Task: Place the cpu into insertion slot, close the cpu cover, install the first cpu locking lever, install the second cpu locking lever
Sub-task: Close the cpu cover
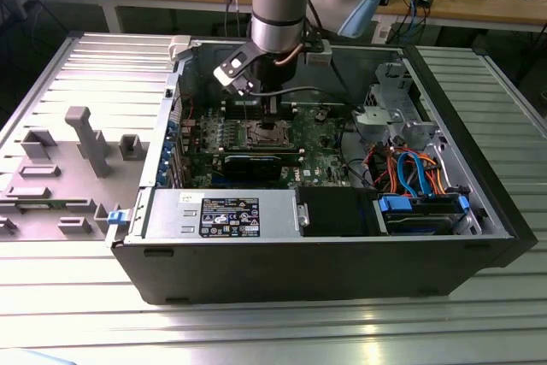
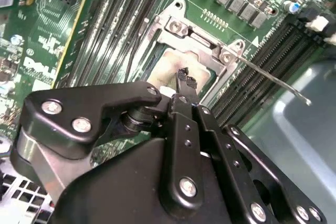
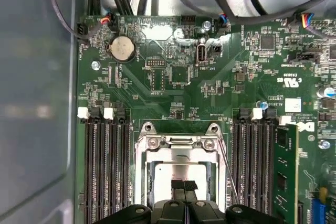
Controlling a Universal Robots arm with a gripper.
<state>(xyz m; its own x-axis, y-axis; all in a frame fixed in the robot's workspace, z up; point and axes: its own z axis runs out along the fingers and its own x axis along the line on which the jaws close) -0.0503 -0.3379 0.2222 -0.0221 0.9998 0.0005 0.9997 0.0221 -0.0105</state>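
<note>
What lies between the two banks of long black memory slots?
In the first wrist view, the square silver-framed insertion slot, with the black claw over it.

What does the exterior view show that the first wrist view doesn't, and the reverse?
Exterior view: the whole open computer case, the black-labelled power supply box, blue and orange cables, the arm. First wrist view: a round coin battery, the white clips on the memory slots. Both: the shut gripper above the insertion slot and its cpu cover.
</note>
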